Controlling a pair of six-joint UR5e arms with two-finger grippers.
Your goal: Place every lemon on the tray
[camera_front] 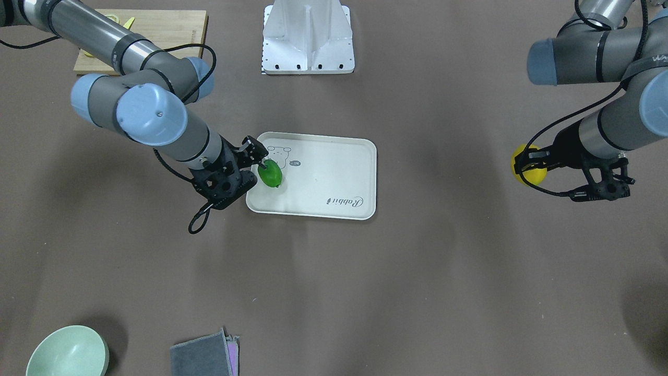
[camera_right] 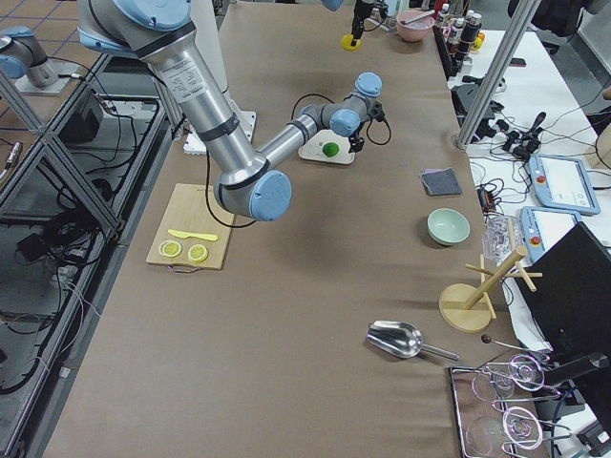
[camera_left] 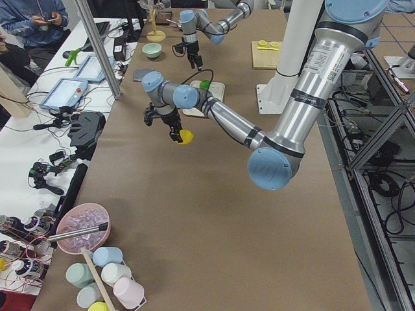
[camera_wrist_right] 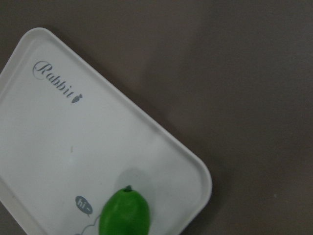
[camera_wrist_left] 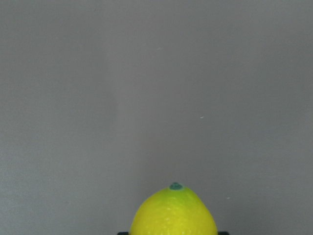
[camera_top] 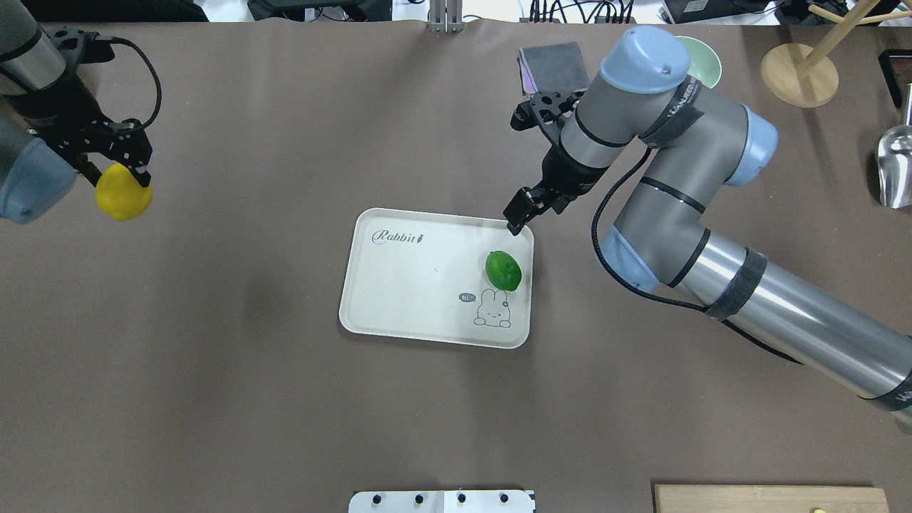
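Overhead exterior, far left: the left gripper (camera_top: 117, 174) is pinching the yellow lemon (camera_top: 123, 194) by its upper end, well to the left of the tray.
Left wrist view: the yellow lemon's green-tipped nose points up the frame against the brown table (camera_wrist_left: 156, 88), with dark finger edges at either side of it.
Tray (camera_top: 399, 285): off-white, lying flat mid-table, with the "Rabbit" script at its far left corner and the bunny drawing at its near right.
Green lemon (camera_top: 503, 270): lying on the tray's right end, just beyond the bunny drawing — no finger touches it.
Right gripper (camera_top: 519, 216): fingers spread and holding nothing — it hangs over the tray's far right corner, near the green lemon.
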